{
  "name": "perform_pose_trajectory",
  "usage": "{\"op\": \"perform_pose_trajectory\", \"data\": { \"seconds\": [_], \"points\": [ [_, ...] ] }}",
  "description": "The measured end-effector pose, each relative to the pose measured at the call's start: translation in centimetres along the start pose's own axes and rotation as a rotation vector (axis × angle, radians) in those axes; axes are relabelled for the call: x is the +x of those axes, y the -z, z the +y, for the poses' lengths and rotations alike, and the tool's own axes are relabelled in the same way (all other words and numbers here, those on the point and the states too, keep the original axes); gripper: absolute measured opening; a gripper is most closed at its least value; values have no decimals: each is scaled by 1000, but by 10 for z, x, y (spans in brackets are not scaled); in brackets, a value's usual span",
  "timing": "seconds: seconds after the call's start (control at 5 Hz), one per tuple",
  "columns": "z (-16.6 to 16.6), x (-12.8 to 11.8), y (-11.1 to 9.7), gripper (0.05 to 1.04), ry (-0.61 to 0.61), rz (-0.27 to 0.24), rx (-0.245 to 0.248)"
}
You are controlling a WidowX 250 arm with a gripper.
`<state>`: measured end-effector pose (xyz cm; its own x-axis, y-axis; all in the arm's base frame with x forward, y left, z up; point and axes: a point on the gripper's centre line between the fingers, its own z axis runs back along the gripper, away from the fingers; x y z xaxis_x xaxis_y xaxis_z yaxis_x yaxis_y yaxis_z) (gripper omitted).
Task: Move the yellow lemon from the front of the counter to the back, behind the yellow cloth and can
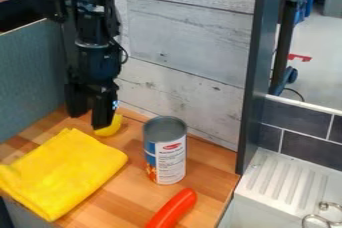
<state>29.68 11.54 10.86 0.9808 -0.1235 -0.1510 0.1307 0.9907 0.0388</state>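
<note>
Pale wooden boards [194, 37] are standing behind a wood-topped counter [207, 154], with a white ribbed drainboard [280, 179] lying beyond a dark upright post [255, 77]. The black arm [97, 37] is hanging down at the upper left, its gripper [89, 118] pointing at the counter — the claw is standing spread, pinching nothing. A folded yellow cloth [63, 172] is lying in front of it. A grey-topped can [165, 151] is standing upright beside the cloth, and a red rounded object [172, 209] is lying nearer the camera. A small yellow object [109, 126] is resting just beside the claw, partly hidden — whether they are touching is unclear.
</note>
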Motion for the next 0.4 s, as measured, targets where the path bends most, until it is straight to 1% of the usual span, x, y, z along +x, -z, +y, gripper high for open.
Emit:
{"op": "perform_pose_trajectory", "data": {
  "seconds": [0.2,0.4],
  "points": [
    [-40,-24,1,1001,84,-11,-3],
    [-81,-40,8,1001,166,15,18]
  ]
}}
